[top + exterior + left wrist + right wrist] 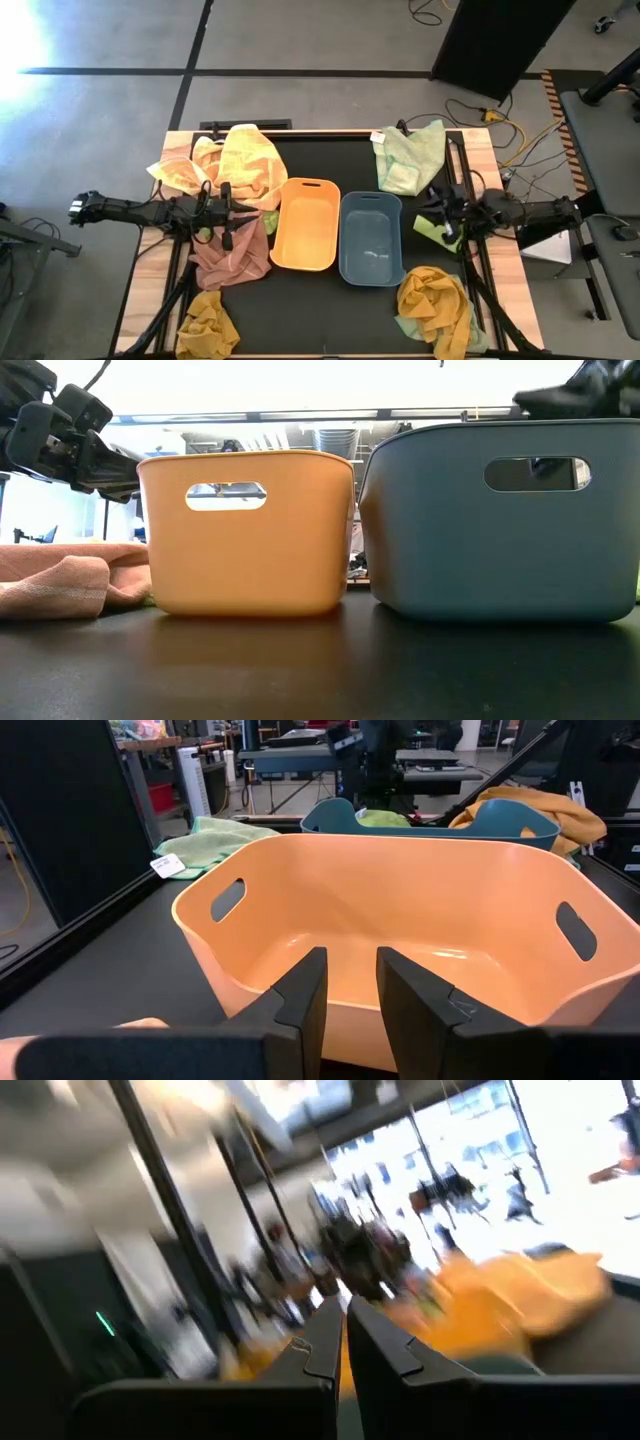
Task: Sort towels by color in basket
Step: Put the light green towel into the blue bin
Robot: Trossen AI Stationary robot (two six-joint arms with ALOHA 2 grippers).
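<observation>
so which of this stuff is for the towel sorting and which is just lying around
For the job:
- orange tub
- blue tub
- pink towel
- pale green towel
- mustard towels

Just lying about:
- cables on the floor

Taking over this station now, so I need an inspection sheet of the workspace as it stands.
Surface: black mat on wooden table.
Job's things: orange tub and blue tub side by side, both empty; towels piled around them on the mat.
Clutter: nothing seen.
Grippers: left gripper empty, fingers parted, facing the orange tub; right gripper shut, empty, beside the blue tub.
Cables: yellow cable on the floor.
Surroundings: grey floor, black tape lines.
</observation>
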